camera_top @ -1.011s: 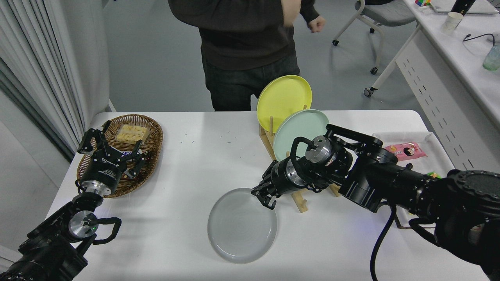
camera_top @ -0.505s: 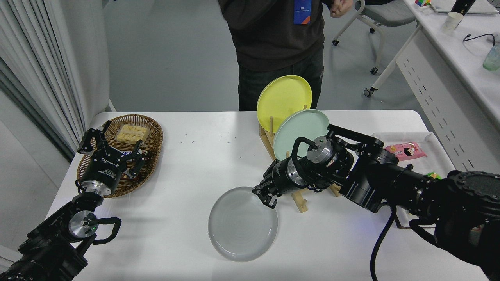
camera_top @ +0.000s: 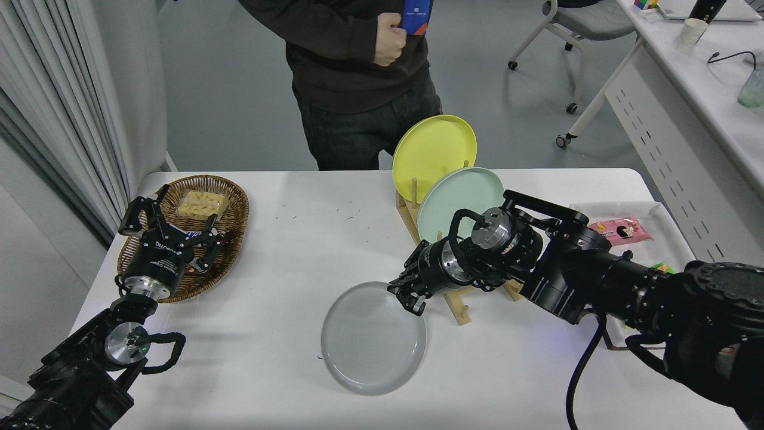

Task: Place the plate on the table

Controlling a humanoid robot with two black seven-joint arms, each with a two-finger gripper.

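Observation:
The pale grey plate (camera_top: 371,340) lies low over the white table (camera_top: 286,251) at the front middle, and whether it rests fully flat I cannot tell. My right gripper (camera_top: 407,297) is shut on its far right rim, with the arm coming in from the right. My left gripper (camera_top: 172,227) is parked at the lower left, open and empty, in front of the wicker basket.
A wooden rack (camera_top: 455,304) just right of the plate holds a yellow plate (camera_top: 433,149) and a mint-green plate (camera_top: 459,200). A wicker basket (camera_top: 230,209) with snacks stands at the left. A white tray (camera_top: 650,209) with a pink packet is at the right. A person (camera_top: 358,77) stands at the far side.
My right gripper and the grey plate have shifted slightly up and to the right together. The person behind the table has moved to the left.

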